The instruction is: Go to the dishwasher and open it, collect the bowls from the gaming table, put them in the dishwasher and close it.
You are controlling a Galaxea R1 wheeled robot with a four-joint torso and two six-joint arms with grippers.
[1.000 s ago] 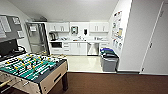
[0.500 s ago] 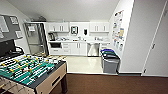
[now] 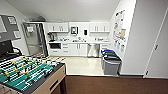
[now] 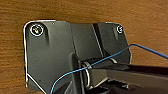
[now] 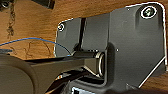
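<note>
The dishwasher (image 3: 93, 50) with its steel front stands shut under the counter in the far kitchen wall, among white cabinets. The gaming table (image 3: 27, 75), a green football field with rods, takes the near left corner of the head view. Pale shapes lie on its far corner, too blurred for me to name as bowls. In both wrist views the robot's dark plate shows against a brown wood-grain surface, with a blue cable across it.
Grey bins with blue lids (image 3: 110, 62) stand against the right wall by the kitchen entrance. A tall steel fridge (image 3: 33, 37) is at the back left. Pale kitchen floor (image 3: 82, 66) meets brown carpet (image 3: 112, 85) in front. A door (image 3: 158, 50) is at the right.
The whole head view has crept forward toward the kitchen, so the camera has moved. The football table sits slightly lower and further left in the picture.
</note>
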